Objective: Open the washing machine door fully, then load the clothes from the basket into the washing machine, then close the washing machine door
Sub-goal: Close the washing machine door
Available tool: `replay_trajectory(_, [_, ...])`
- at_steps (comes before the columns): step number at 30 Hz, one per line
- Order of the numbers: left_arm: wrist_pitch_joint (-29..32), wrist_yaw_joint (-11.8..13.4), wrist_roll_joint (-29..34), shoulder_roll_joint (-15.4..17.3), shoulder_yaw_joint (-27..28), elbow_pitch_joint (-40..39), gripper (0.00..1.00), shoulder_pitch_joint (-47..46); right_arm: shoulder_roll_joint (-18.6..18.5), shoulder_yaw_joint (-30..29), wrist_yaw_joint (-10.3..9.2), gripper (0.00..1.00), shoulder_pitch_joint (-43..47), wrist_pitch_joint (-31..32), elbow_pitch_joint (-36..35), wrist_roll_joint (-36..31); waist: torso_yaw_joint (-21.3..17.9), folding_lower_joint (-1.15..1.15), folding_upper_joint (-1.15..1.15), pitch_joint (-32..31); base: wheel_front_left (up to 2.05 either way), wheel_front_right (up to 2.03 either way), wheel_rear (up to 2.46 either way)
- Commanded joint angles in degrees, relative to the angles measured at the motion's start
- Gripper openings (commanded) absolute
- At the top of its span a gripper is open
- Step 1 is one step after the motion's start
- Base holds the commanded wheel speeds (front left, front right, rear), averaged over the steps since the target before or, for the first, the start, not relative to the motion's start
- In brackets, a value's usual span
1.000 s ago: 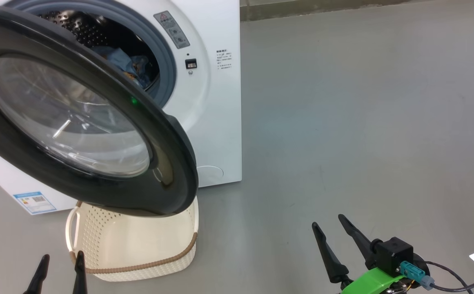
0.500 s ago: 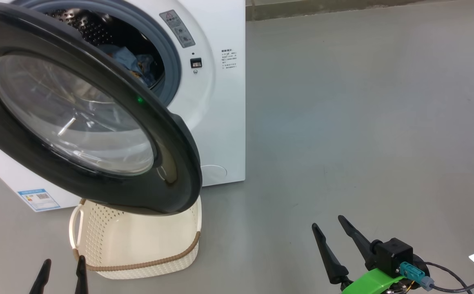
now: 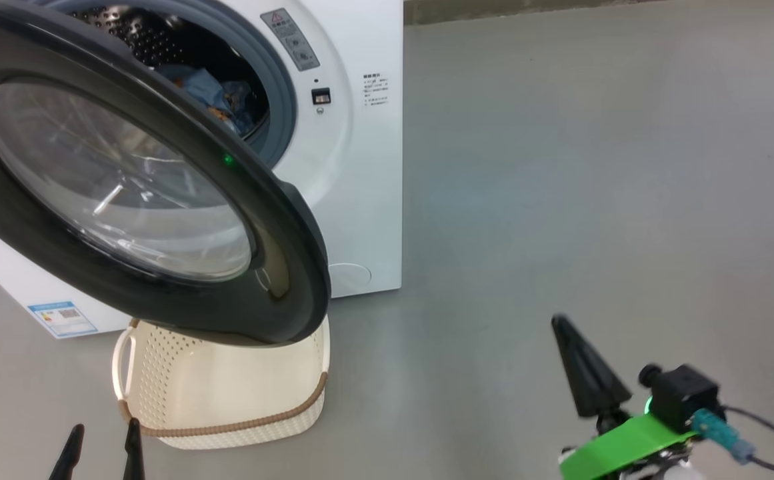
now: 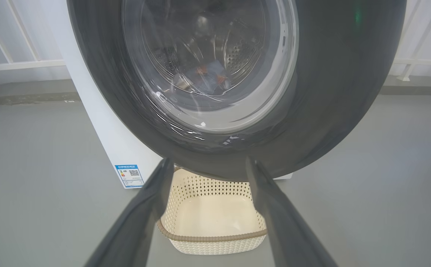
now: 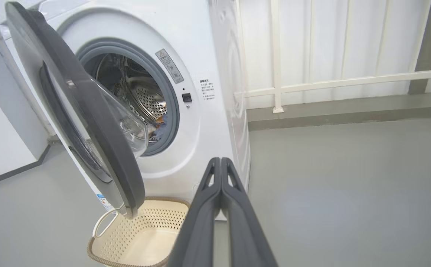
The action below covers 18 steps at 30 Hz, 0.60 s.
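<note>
Two end effectors sat low at the near edge of the scene. The left end effector [image 3: 103, 427] had its fingers spread wide with nothing between them. The right end effector [image 5: 220, 160] had its fingers pressed tip to tip, gripping nothing.

Just ahead of the left end effector, the basket [image 3: 247, 437] stood on the floor [image 3: 560, 167] and looked empty. Above and beyond that end effector hung the washing machine door [image 3: 113, 180], swung out, its lower rim over the far part of the basket; it lay ahead and to the left of the right end effector. Farther ahead stood the washing machine [image 3: 367, 200], with the clothes [image 3: 207, 90] lying inside the drum [image 3: 120, 33], low and close to the grey seal [image 3: 283, 113].

Loading looked finished, so closing the door seemed to be what remained, and several things could spoil it:

- A narrow closed fingertip pushing on the glossy curved rim could skid off, leaving the door short of latching.
- Pressing on the bulging glass instead of the rim would give poor leverage.
- Fabric lying near the seal could get pinched as the door swung home.
- An arm sweeping low toward the door might knock the light basket aside.
</note>
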Motion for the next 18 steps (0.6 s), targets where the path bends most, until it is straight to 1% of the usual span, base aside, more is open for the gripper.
replay_trajectory(1, [-0.37,-0.08,-0.32,0.50,1.86,-1.42,1.00,-1.39,0.23,1.20,0.10,0.00,-1.29,-0.69,-3.75,0.40,0.10,0.00,0.00,0.28,0.00,0.00,0.00])
replay_trajectory(5, [-0.37,-0.08,-0.54,0.47,1.89,-1.36,1.00,-1.73,0.23,2.13,0.10,0.00,-3.01,-0.69,-12.30,0.77,0.30,0.00,0.00,0.83,0.00,0.00,0.00])
replay_trajectory(9, [-0.37,-0.09,-0.69,0.44,1.76,-1.23,1.00,-2.08,0.23,5.18,0.10,0.00,-5.09,-0.69,-20.00,1.37,0.67,0.00,0.00,1.06,0.00,0.00,0.00])
replay_trajectory(13, [-0.37,-0.09,-0.89,0.41,1.39,-1.14,1.00,-2.42,0.19,11.62,0.10,0.00,-8.08,-0.69,-24.75,0.90,1.25,0.00,0.00,1.28,0.00,0.00,0.00])
replay_trajectory(16, [-0.37,-0.09,-0.99,0.38,0.86,-1.01,1.00,-2.87,-1.12,17.74,0.10,0.00,-11.07,-0.69,-26.85,1.79,2.10,0.00,0.00,1.66,0.00,0.00,0.00])
replay_trajectory(18, [-0.37,-0.09,-1.07,0.37,0.40,-0.92,1.00,-3.28,-2.63,22.27,0.10,0.00,-13.13,-0.69,-27.51,2.76,2.83,0.00,0.00,2.03,0.00,0.00,0.00])
